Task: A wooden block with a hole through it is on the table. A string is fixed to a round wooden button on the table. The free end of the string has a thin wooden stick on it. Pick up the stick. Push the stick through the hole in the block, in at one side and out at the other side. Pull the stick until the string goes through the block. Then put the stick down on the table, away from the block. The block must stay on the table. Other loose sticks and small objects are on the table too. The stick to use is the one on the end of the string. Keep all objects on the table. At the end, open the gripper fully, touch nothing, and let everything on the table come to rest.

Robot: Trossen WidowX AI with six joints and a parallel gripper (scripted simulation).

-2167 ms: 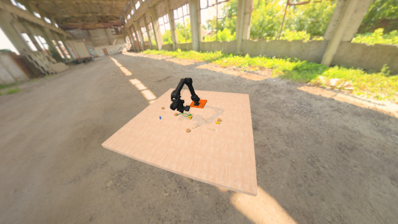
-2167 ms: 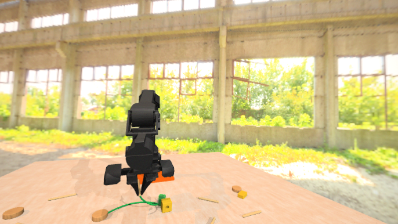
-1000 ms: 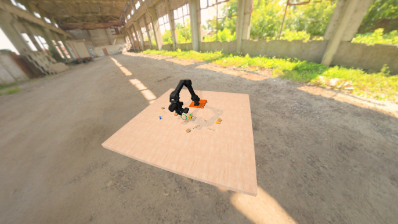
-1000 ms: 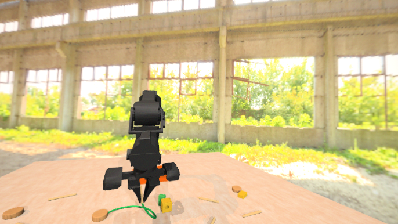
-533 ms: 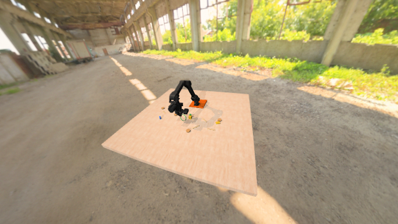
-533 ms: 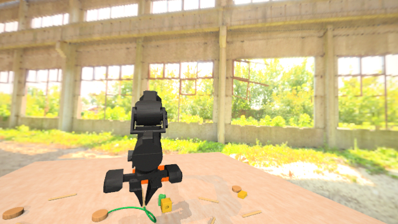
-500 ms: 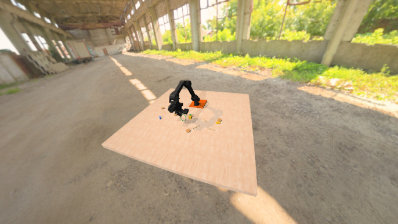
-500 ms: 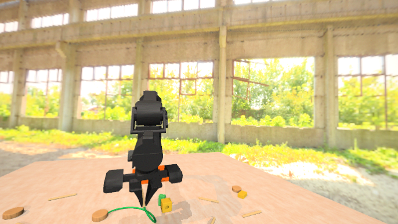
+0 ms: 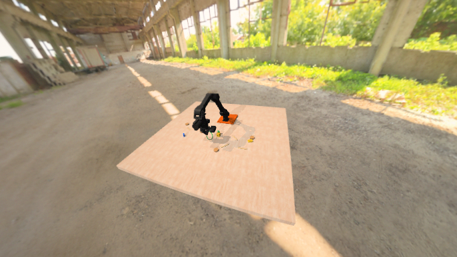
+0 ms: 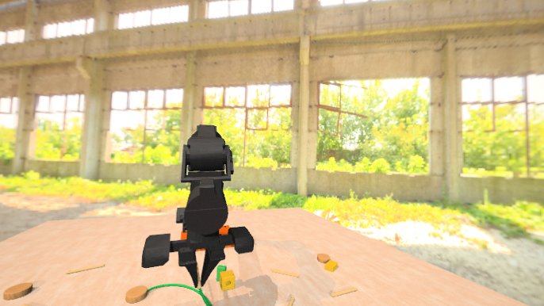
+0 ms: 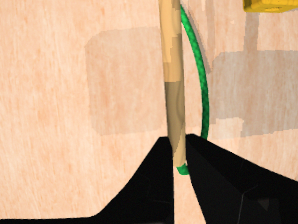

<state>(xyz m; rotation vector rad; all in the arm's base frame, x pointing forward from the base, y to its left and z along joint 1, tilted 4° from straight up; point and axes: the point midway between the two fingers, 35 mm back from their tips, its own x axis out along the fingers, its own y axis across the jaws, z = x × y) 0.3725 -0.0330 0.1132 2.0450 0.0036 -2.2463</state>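
My gripper [image 10: 199, 285] [image 11: 176, 144] is shut on the wooden stick [image 11: 171, 55], near its string end. The stick points away from the fingers, up the wrist view, and its far end is out of that view. The green string [image 10: 174, 284] [image 11: 204, 90] leaves the stick's near end and curves to the round wooden button [image 10: 136, 294]. The button is out of the wrist view. The yellow block [image 9: 218, 134] [image 10: 227, 281] [image 11: 271, 5] stands on the table, right of the fingers in the exterior view; its round hole shows there. The stick is outside the block.
A green piece [image 10: 220, 273] stands close behind the block. Loose sticks [image 10: 85, 269] [image 10: 285, 273] [image 10: 344, 292] lie to both sides. A round wooden piece [image 10: 323, 258] and a small yellow piece [image 10: 331, 265] lie at the right, another round piece [image 10: 17, 291] at the left. A blue piece [image 9: 184, 134] also shows.
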